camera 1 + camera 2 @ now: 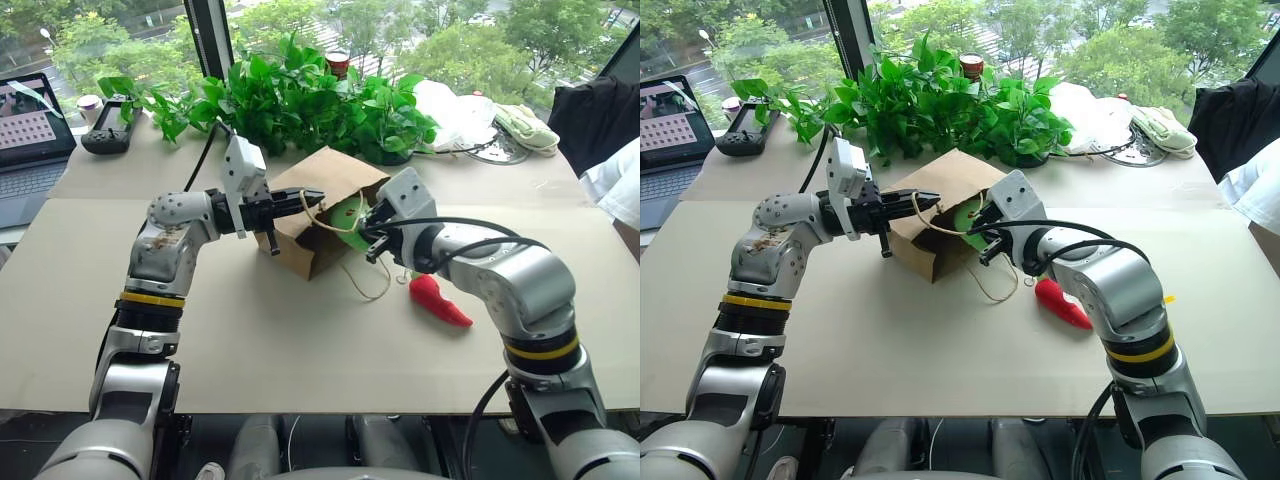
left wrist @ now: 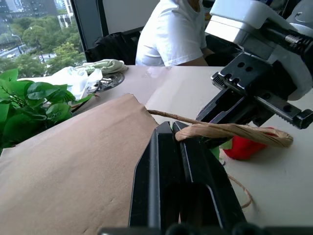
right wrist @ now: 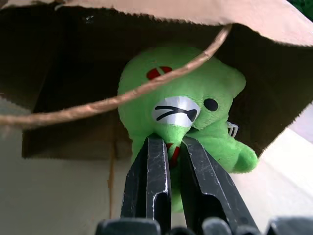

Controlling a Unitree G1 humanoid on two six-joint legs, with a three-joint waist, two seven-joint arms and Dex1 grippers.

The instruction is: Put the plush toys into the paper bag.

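Plush toys and paper bag, task about half done. At left of the paper bag (image 1: 320,215), which lies on its side on the table (image 1: 250,340) with its mouth toward the robot's right, the left gripper (image 1: 300,199) is closed tight on the upper twine handle (image 2: 230,131), pulling the mouth of the bag up and open. At the bag's mouth, the right gripper (image 3: 168,161) is pinched nearly closed on the lower part of the green plush toy (image 3: 181,103), which sits just inside the opening and is not yet released. To the right of the bag and near it, the red chili plush toy (image 1: 438,300) lies on the table, untouched; it remains to be bagged. Behind the bag stands a leafy potted plant (image 1: 300,100).

Hidden or unclear: the bag's interior beyond the green toy is dark; the chili toy's upper end is covered by the right forearm; the second twine handle (image 1: 365,285) trails loose on the table below the mouth.
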